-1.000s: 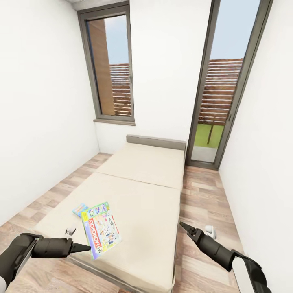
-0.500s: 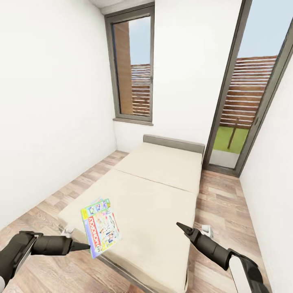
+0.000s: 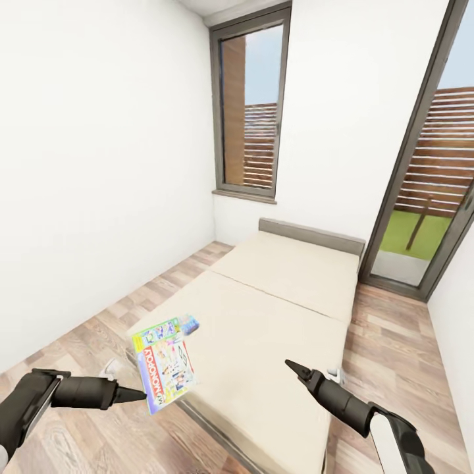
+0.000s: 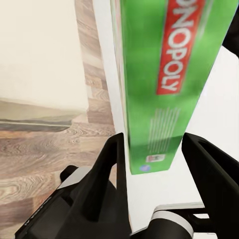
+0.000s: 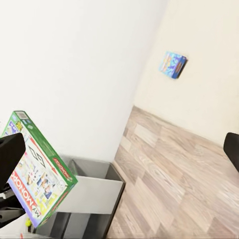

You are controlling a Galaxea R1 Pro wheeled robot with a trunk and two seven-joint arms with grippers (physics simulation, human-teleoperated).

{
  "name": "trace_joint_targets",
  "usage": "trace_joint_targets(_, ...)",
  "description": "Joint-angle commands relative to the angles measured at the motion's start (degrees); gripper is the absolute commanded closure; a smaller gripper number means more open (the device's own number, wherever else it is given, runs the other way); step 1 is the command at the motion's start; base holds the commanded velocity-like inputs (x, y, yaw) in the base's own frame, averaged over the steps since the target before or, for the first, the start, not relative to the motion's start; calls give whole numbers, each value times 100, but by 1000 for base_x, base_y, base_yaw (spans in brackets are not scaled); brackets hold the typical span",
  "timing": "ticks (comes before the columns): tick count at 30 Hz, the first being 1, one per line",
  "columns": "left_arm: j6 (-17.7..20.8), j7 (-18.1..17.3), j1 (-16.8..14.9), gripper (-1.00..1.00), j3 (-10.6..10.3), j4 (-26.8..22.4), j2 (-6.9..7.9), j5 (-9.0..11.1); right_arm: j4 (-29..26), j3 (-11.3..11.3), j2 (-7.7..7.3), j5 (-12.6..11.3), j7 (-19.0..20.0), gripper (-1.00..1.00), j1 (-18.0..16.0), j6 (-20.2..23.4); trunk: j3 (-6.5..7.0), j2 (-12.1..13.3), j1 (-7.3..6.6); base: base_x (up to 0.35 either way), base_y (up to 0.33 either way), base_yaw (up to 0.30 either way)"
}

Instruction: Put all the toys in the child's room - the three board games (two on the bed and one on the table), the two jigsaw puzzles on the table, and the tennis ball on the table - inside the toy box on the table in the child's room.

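Glass door (image 3: pixel 431 191), slatted fence (image 3: pixel 447 164) outside

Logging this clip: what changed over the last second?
The whole view swung left, so the camera moved. The left end effector keeps the Monopoly box clamped and has carried it off the bed. The small blue game stays on the mattress. The right end effector stays empty.
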Motion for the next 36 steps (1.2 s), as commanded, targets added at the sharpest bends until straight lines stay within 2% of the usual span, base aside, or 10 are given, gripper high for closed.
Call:
trace_joint_targets(1, 56, -42, -8, 100, 17, -1, -3, -41, -4, -17, 6, 0, 20, -100, -5, 34, -13, -14, 4, 0, 0, 290)
trace_joint_targets(14, 74, -42, -10, 100, 41, 9, 88, -59, 3, -16, 25, -3, -118, -100, -3, 28, -13, -14, 4, 0, 0, 290)
trace_joint_targets(36, 88, -19, -10, 100, 29, 14, 68, -60, 3, -8, 43, 10, -181, -100, -2, 28, -13, -14, 4, 0, 0, 290)
